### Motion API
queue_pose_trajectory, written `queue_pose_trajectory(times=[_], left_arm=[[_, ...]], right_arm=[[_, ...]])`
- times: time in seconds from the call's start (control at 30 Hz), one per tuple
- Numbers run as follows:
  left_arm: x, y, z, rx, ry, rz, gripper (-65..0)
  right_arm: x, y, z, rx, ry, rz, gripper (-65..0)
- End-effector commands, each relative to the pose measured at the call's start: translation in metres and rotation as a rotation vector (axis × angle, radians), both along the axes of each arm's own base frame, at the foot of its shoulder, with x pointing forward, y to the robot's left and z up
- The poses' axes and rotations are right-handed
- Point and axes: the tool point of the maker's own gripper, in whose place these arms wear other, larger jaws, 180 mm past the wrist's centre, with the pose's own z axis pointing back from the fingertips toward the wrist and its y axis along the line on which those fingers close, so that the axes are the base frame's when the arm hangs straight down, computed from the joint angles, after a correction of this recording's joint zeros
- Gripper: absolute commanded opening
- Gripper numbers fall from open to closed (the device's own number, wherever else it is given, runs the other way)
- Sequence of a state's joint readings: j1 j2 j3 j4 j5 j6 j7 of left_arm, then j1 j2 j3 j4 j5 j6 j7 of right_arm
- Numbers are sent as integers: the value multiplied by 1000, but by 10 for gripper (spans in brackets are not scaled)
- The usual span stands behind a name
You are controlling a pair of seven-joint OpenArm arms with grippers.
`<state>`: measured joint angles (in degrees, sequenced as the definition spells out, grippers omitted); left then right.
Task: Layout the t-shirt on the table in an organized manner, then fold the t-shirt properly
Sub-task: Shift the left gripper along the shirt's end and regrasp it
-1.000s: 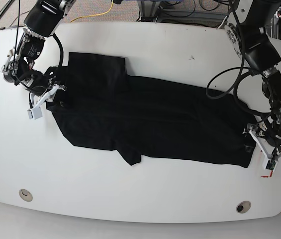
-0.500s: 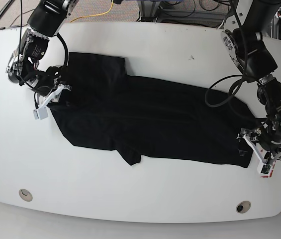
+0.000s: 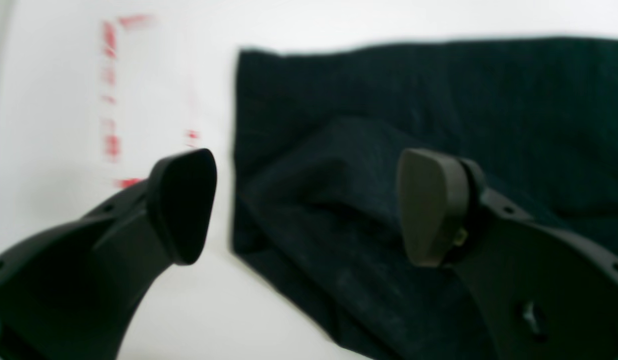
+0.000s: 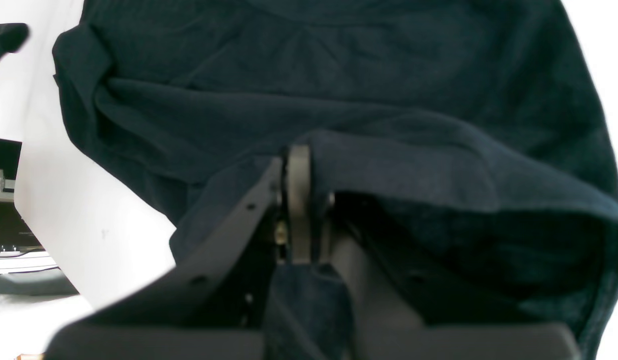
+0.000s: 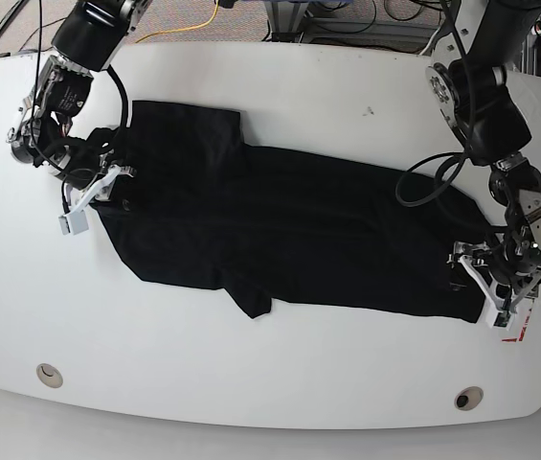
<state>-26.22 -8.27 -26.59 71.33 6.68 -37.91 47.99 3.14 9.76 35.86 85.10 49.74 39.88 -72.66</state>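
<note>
Left wrist view: your left gripper (image 3: 303,205) stood spread wide, one finger over the bare table (image 3: 153,305), the other over the t-shirt (image 3: 439,100); plain black, its corner lay beside blurred red tape marks (image 3: 111,90).

Right wrist view: your right gripper (image 4: 299,210) was pressed together, pinching a raised fold of the t-shirt's black cloth.

Base view: the t-shirt (image 5: 289,225) lay stretched across the table's (image 5: 270,374) middle, between both grippers. It had no readable print or label.
</note>
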Motion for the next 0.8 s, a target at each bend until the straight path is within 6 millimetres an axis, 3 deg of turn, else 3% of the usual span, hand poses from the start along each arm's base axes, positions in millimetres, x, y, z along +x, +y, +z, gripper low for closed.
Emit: queue_pose_trajectory(times=[0.0,0.37,0.53,0.77], left_arm=[[16,3,20,-13,-61,5,-125],[31,10,12,-125,-77,74,-125],[33,26,3,-146,-68,136,-124],[33,13,-17,-165,-3,104,-124]], right_arm=[[10,-5,17,-5,-61,-5,-650],[10,1,16,-5,-56,15,-650],[10,3,15,-6,-55,21,-650],[9,3,15,-6,-53,21,-650]])
